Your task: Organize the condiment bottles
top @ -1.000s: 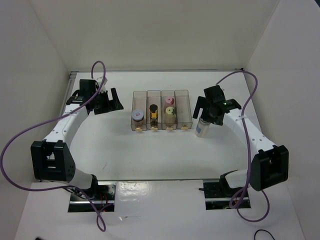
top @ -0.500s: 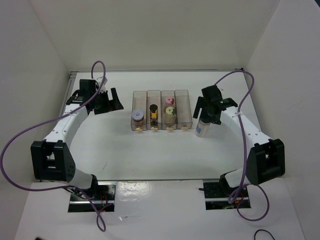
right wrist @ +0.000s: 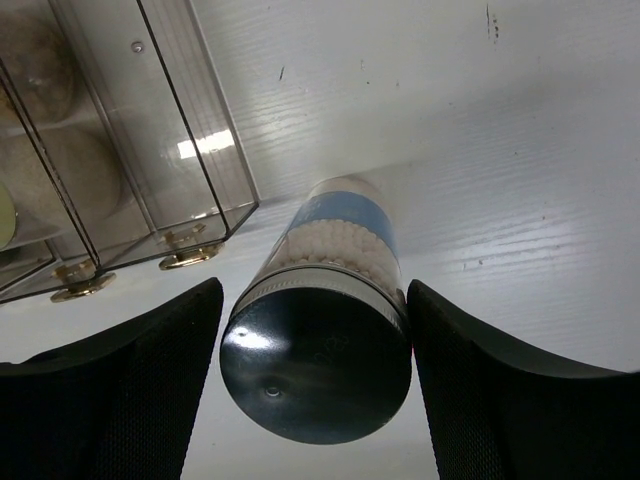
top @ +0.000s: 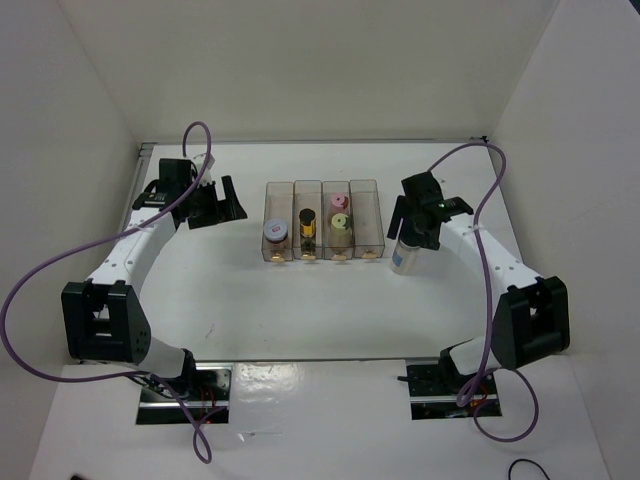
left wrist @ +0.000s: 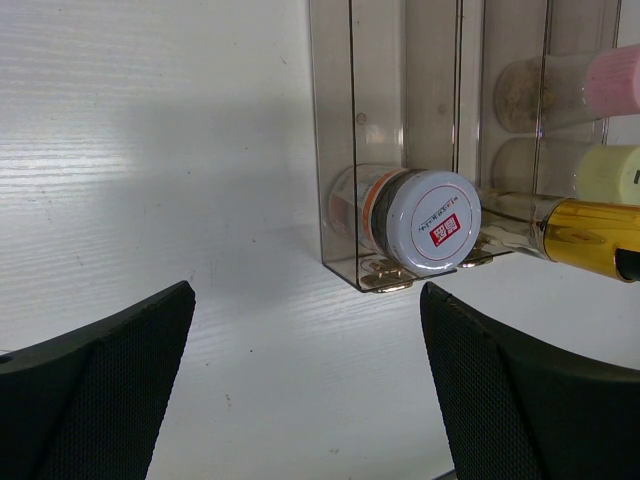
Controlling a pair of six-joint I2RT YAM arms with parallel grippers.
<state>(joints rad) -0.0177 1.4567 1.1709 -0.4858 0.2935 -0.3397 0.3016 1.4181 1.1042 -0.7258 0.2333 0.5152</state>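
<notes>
The tall grey-lidded jar point(right wrist: 315, 365) is seen upright on the surface point(top: 300, 300), just right of the clear tray point(top: 322, 184), in which the four other jars point(top: 308, 224) are kept. Its lid is closely flanked by the right gripper point(right wrist: 315, 335); whether it is pinched cannot be told. The left gripper point(left wrist: 305, 390) is spread wide, holding nothing.

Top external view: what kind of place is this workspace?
Probably a lab robot test cell, not a kitchen: a white table boxed in by plain white panels, with purple cables looping off both arms.
</notes>
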